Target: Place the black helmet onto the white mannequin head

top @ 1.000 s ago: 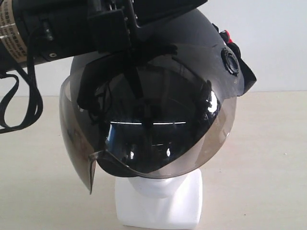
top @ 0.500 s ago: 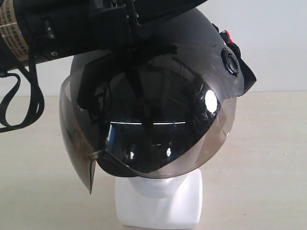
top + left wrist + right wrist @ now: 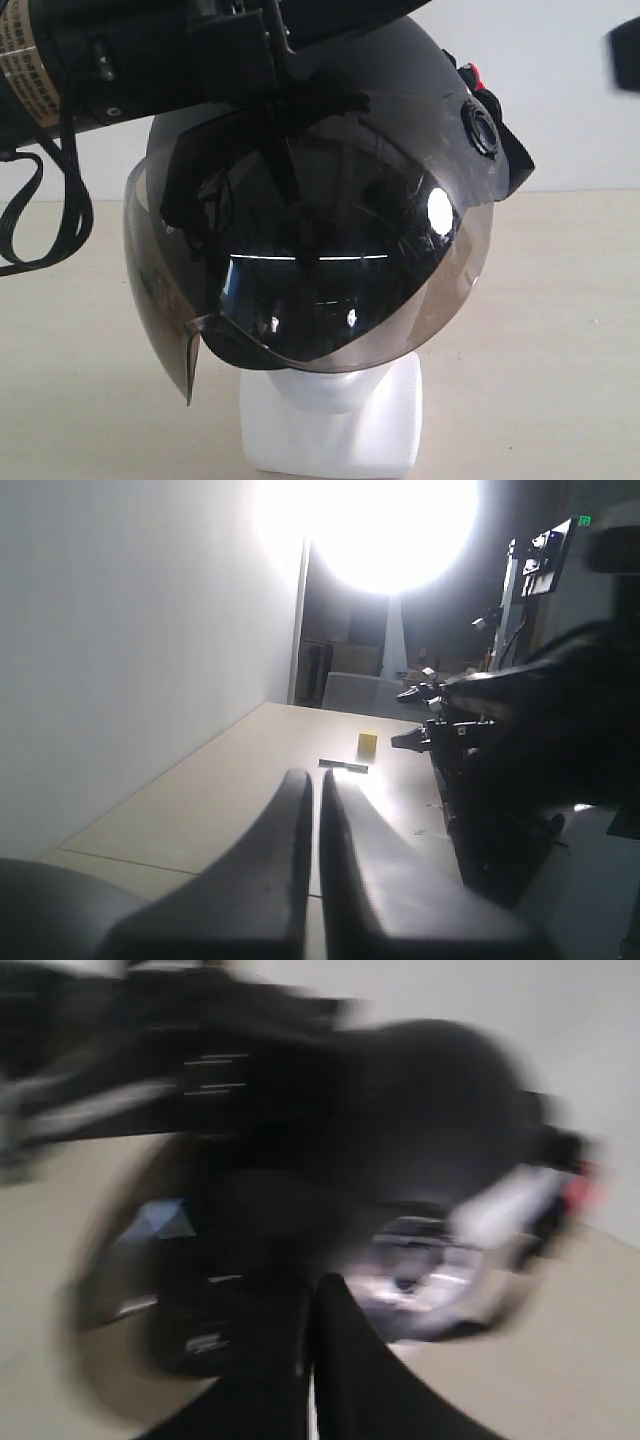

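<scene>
The black helmet [image 3: 420,100] sits over the white mannequin head [image 3: 332,420], with its smoky visor [image 3: 330,300] down over the face. Only the chin, neck and squarish base show below the visor. My left arm [image 3: 130,60] lies across the top left of the helmet. In the left wrist view my left gripper [image 3: 315,778] is shut on nothing and faces along the table. The right wrist view is motion-blurred; my right gripper [image 3: 318,1282] is shut and empty, apart from the helmet [image 3: 430,1130] ahead of it.
A dark blurred shape [image 3: 626,58] pokes in at the exterior view's upper right edge. A black cable loop [image 3: 50,220] hangs from the left arm. Far along the beige table lie a small yellow block [image 3: 368,743] and a dark strip [image 3: 343,766].
A dark shape has come in at the upper right edge of the exterior view. A bright glint has grown on the visor. The helmet and the left arm have hardly moved.
</scene>
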Action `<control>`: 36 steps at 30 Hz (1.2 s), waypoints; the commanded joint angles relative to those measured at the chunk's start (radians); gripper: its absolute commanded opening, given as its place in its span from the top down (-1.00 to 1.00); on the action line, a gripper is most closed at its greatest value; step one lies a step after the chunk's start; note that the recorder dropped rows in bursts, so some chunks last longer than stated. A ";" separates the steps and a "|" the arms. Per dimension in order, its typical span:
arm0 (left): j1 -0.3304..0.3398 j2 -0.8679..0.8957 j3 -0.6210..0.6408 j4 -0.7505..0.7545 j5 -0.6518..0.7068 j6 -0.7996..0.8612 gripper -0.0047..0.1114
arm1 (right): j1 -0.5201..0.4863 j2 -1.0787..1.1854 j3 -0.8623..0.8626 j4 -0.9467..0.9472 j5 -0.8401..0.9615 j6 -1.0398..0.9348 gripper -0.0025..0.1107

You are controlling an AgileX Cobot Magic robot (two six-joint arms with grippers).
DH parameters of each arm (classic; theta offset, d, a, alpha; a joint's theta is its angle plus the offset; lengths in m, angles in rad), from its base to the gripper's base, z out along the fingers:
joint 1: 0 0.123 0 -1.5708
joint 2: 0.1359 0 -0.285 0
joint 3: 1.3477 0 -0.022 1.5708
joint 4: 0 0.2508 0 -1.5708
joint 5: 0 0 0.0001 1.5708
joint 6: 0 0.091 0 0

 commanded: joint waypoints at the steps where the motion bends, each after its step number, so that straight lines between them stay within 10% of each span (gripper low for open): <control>1: -0.006 0.047 0.025 0.048 0.085 -0.074 0.84 | -0.002 -0.011 -0.091 -0.246 0.250 0.225 0.96; 22: -0.006 -0.075 -0.066 0.056 0.293 -0.074 0.84 | -0.002 0.020 -0.100 -0.442 0.423 0.338 0.96; 36: -0.006 -0.118 -0.064 0.326 0.421 -0.294 0.84 | -0.097 0.217 -0.115 -0.505 0.423 0.282 0.96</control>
